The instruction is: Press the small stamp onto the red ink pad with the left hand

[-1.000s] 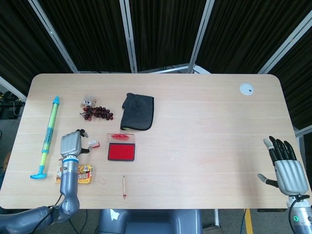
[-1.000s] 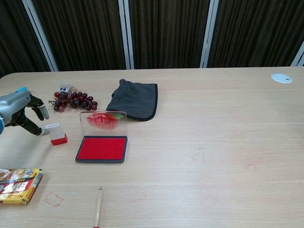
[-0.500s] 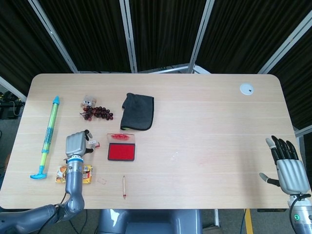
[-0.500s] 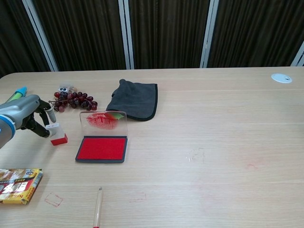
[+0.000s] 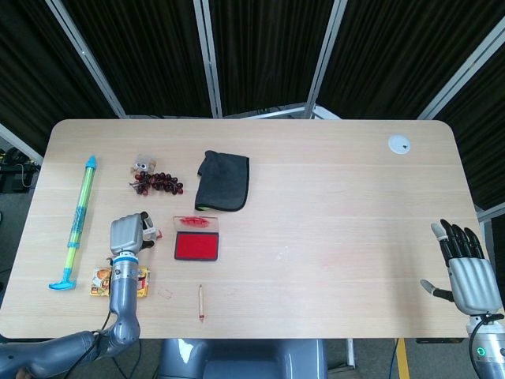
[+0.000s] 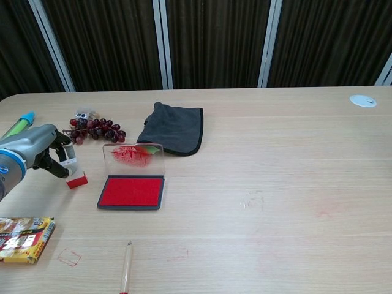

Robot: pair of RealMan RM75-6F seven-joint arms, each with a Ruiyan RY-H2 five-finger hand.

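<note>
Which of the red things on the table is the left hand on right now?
The small stamp with the red base, left of the red ink pad. The left hand closes on it; the grapes lie untouched farther back.

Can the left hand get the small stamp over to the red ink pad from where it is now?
Probably yes. The left hand already has its fingers around the small stamp, and the red ink pad lies open just beside it, lid tilted back, with nothing between them.

Wooden table (image 5: 331,205) — ink pad (image 5: 196,246); cloth (image 5: 223,181); grapes (image 5: 158,183); pencil (image 5: 201,302)
</note>
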